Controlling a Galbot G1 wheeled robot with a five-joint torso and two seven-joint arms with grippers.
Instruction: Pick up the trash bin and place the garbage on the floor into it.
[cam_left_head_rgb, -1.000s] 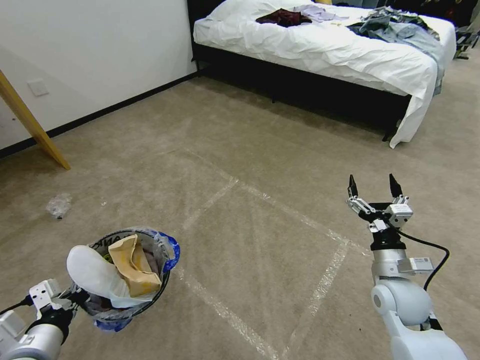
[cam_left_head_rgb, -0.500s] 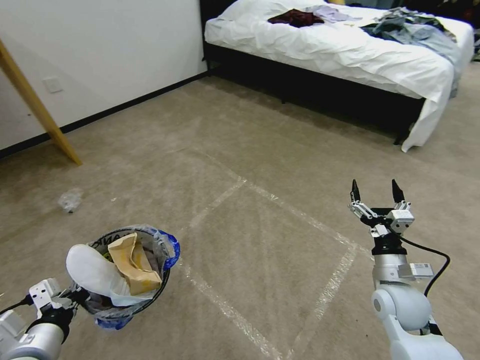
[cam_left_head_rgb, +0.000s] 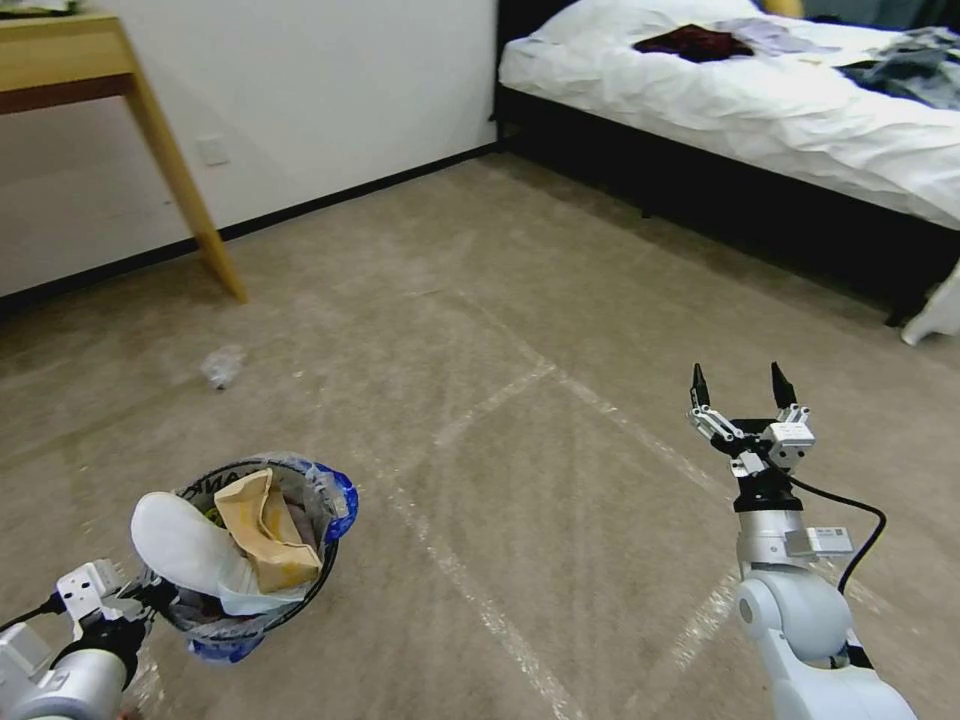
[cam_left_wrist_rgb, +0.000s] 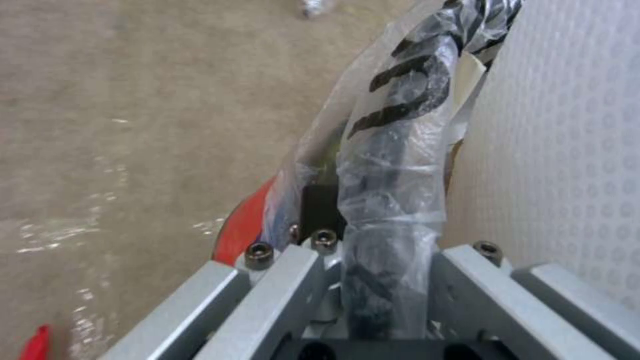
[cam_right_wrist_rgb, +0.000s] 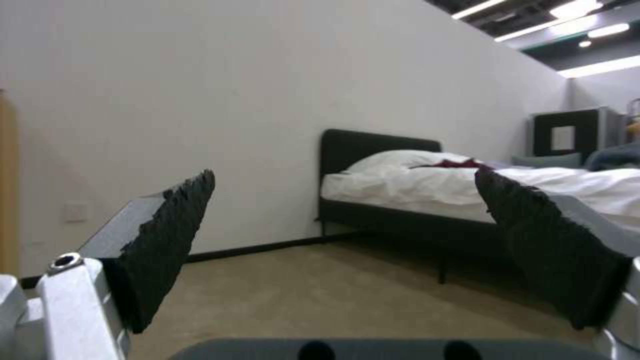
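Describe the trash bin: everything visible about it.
The trash bin is a small round red bucket lined with a clear plastic bag with blue edges. It is held upright above the carpet at the robot's lower left, the left gripper shut on its bag-wrapped rim. It is nearly full: a white slipper sole overhangs its rim beside a brown cardboard scrap.

We're in a bedroom: low black-framed bed (cam_left_head_rgb: 760, 190) with white sheets, a pillow and loose clothes (cam_left_head_rgb: 700, 42) on top, beige carpet (cam_left_head_rgb: 500, 330) marked with clear tape lines (cam_left_head_rgb: 470, 590), plain white wall (cam_left_head_rgb: 300, 90) with a wall plate and black skirting, wooden desk (cam_left_head_rgb: 90, 70) on upright legs.
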